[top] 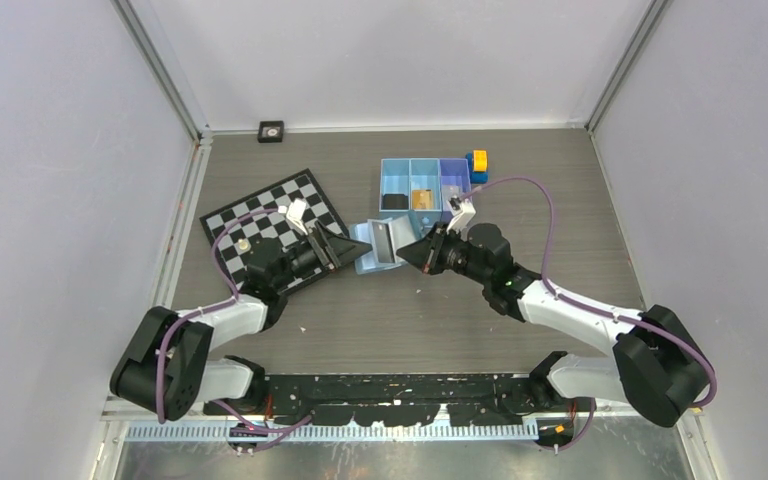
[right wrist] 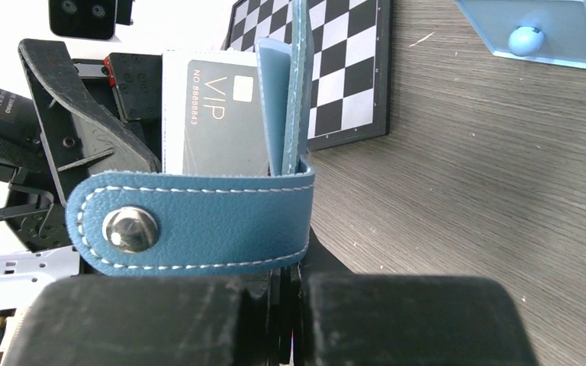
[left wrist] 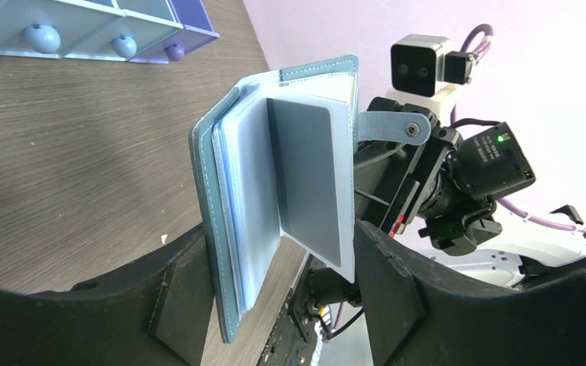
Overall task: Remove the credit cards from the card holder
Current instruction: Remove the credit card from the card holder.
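The table (top: 360, 320) is grey wood grain, with a three-compartment blue tray (top: 410, 162) on it. Off to the left of the tray lies a chessboard (top: 300, 195). Just in front of the tray's left compartment the two tools meet. The left tool (top: 352, 248) has its jaws apart, straddling the open card holder (top: 380, 245). The right tool (top: 407, 254) is clamped together on the holder by its snap strap (right wrist: 191, 221), holding it upright. A grey VIP card (right wrist: 214, 122) stands in a pocket, and a tan card (top: 421, 198) lies in the tray's middle compartment
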Available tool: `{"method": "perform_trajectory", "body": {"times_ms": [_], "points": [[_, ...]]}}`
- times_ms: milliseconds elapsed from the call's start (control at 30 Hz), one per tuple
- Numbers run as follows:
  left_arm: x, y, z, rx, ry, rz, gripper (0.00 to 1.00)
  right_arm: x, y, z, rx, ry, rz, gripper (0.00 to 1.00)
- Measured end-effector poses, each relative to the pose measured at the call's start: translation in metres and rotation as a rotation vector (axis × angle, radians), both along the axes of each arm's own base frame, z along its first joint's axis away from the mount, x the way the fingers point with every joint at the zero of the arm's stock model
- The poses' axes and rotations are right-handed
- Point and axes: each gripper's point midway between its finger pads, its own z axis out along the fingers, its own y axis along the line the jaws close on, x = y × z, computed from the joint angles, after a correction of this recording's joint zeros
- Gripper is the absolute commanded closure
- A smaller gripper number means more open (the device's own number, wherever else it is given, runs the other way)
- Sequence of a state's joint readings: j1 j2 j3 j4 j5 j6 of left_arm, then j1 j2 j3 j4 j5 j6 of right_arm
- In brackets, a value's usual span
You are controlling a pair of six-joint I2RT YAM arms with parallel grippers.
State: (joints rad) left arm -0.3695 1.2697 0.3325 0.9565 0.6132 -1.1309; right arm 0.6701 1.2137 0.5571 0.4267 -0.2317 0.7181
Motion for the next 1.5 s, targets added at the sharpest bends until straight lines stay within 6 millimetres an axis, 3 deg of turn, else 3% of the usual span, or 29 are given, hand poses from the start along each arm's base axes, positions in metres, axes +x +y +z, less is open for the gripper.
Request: {"method": "perform_trajectory", "body": {"times_ms": [333, 467, 600, 633, 667, 733, 800, 1000, 1233, 1333, 1500], "points": [[0.001, -0.001, 0.005, -0.044, 0.0, -0.014, 0.37, 0.0, 0.006, -0.003, 0.021, 0.018, 0.027, 1.0], [0.001, -0.001, 0.006, -0.053, 0.003, -0.011, 0.66, -0.001, 0.007, -0.001, 0.029, 0.015, 0.034, 1.0], [0.001, 0.0, 0.004, -0.046, 0.003, -0.008, 0.89, -0.002, 0.009, 0.003, 0.044, 0.006, 0.046, 1.0], [0.001, 0.0, 0.003, -0.04, 0.0, -0.008, 0.96, -0.002, 0.009, 0.004, 0.049, 0.003, 0.048, 0.98], [0.001, 0.0, 0.003, -0.037, 0.003, -0.007, 1.0, -0.002, 0.009, 0.005, 0.051, 0.002, 0.049, 0.89], [0.002, 0.001, -0.002, -0.023, 0.01, -0.001, 1.0, -0.001, 0.009, 0.006, 0.055, 0.0, 0.048, 0.66], [0.003, 0.002, -0.007, -0.006, 0.018, 0.004, 1.0, 0.0, 0.008, 0.005, 0.054, 0.005, 0.039, 0.54], [0.003, 0.006, -0.019, 0.046, 0.056, 0.031, 1.0, 0.007, -0.016, 0.003, -0.021, 0.004, -0.089, 0.52], [0.006, 0.017, -0.029, 0.122, 0.068, 0.1, 1.0, 0.004, -0.048, 0.05, -0.01, -0.133, -0.197, 0.45], [0.007, 0.018, -0.036, 0.144, 0.082, 0.111, 1.0, -0.001, -0.045, 0.057, -0.011, -0.165, -0.164, 0.48], [0.006, 0.016, -0.044, 0.156, 0.107, 0.095, 1.0, -0.015, -0.007, 0.038, -0.045, -0.112, 0.015, 0.53]]}}
